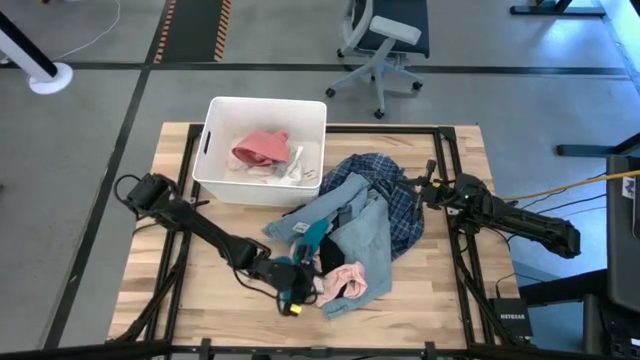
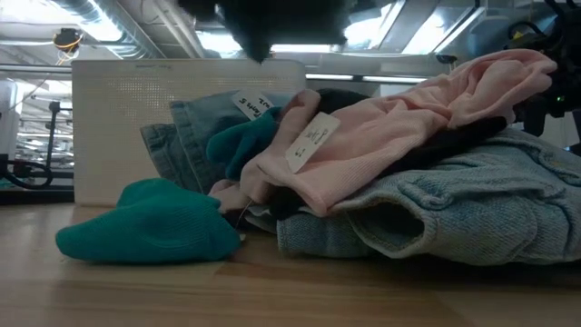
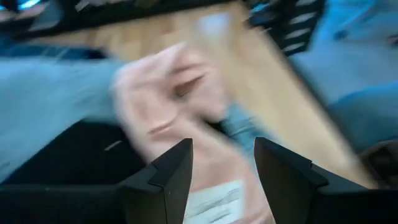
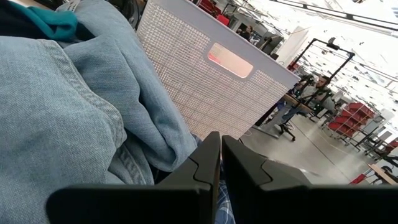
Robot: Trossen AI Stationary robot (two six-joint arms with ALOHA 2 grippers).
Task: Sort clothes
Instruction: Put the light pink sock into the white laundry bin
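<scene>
A heap of clothes lies mid-table: a dark blue plaid shirt, light blue denim, teal socks, a small black piece and a pink piece with a white tag, on the heap's near end. My left gripper hovers open just above that pink piece, one finger on either side of it, apart from it. My right gripper is shut at the heap's right edge, beside the denim.
A white plastic bin stands at the far left of the table, just behind the heap, with a reddish-pink garment and pale pieces inside. A black frame runs along the table's edges. Bare wood lies near left.
</scene>
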